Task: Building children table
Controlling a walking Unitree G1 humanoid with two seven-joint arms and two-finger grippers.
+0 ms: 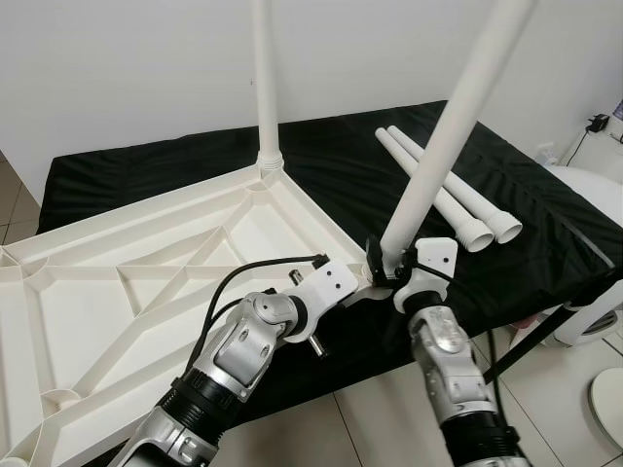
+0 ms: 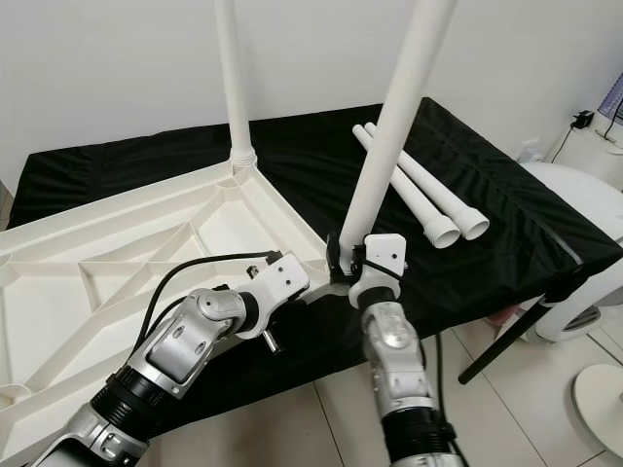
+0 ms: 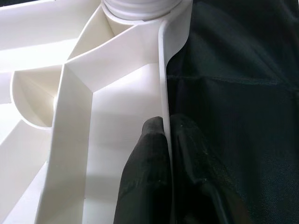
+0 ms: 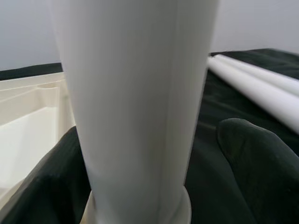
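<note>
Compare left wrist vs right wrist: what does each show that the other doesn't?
Left wrist only: the left gripper pinching the thin rim of the upturned tabletop, one finger each side, plus the ribs inside.
Right wrist only: the right gripper open around a leg, and two spare legs lying on the cloth.
Both: the white tabletop and the black cloth.

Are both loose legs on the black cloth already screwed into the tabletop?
No: the two loose legs lie side by side on the black cloth, apart from the upturned tabletop.
</note>
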